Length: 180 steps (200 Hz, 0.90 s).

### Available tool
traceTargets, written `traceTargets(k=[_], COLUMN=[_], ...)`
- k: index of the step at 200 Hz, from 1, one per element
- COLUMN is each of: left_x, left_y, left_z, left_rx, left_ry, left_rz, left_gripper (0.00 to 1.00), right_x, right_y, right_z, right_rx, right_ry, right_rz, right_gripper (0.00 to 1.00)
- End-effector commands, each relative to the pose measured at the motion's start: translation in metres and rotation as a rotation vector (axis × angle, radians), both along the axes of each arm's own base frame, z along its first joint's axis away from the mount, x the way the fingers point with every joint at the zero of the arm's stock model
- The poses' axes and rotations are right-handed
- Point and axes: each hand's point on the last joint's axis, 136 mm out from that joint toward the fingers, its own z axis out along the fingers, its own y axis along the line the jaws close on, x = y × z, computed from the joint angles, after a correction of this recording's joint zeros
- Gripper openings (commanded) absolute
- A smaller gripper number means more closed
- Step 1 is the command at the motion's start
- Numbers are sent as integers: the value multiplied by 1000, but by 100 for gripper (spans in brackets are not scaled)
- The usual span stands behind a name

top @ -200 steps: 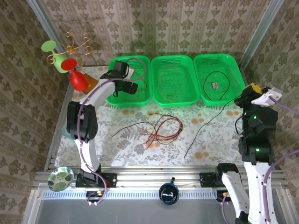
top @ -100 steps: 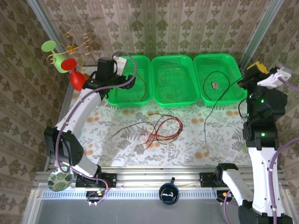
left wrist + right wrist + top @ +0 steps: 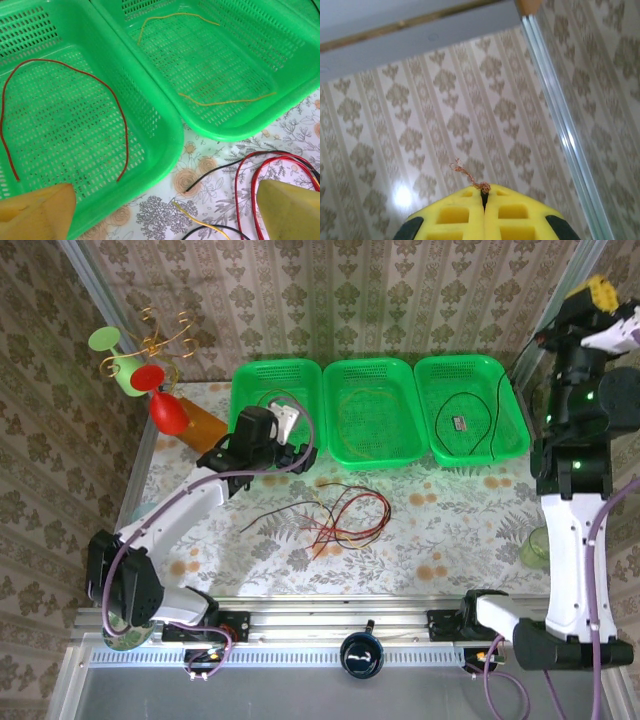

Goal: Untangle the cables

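Note:
A tangle of red, black and brown cables (image 3: 345, 515) lies on the flowered cloth in front of the baskets. My left gripper (image 3: 285, 452) hangs open over the front edge of the left basket (image 3: 245, 455). Its yellow fingers (image 3: 35, 212) frame the ends of black, red and yellow cables (image 3: 200, 220) on the cloth. A red-brown cable (image 3: 120, 120) lies in the left basket and a yellow cable (image 3: 225, 101) in the middle basket (image 3: 372, 455). My right gripper (image 3: 595, 290) is raised high at the back right, shut on a black cable (image 3: 497, 410) that hangs down into the right basket (image 3: 520, 430). Bare copper strands (image 3: 468, 175) stick out between its shut fingers (image 3: 450, 220).
Red and green plastic glasses (image 3: 150, 380) and an orange bottle (image 3: 200, 422) stand at the back left. A patterned plate (image 3: 130, 625) and a dark cup (image 3: 360, 652) sit at the near rail. A pale green cup (image 3: 535, 545) stands by the right arm.
My right arm has risen high, drawing the black cable off the cloth so that it hangs over the right basket. My left gripper has come back from the left basket toward the tangle.

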Motion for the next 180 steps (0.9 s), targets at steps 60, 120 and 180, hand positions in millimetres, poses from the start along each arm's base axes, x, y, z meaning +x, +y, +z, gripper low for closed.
traceTargets(k=[60, 120, 180], left_x=[-34, -52, -61], left_y=[3, 13, 18], left_z=[-1, -13, -21], left_rx=[-74, -71, -70], left_ry=[-10, 11, 32], left_rz=[58, 81, 91], left_gripper=[94, 94, 94], right_x=[97, 139, 173], right_y=[-1, -5, -6], right_z=[50, 37, 12], right_rx=[-114, -185, -149], right_ry=[-118, -67, -51], right_rz=[-28, -58, -9], right_gripper=[0, 0, 0])
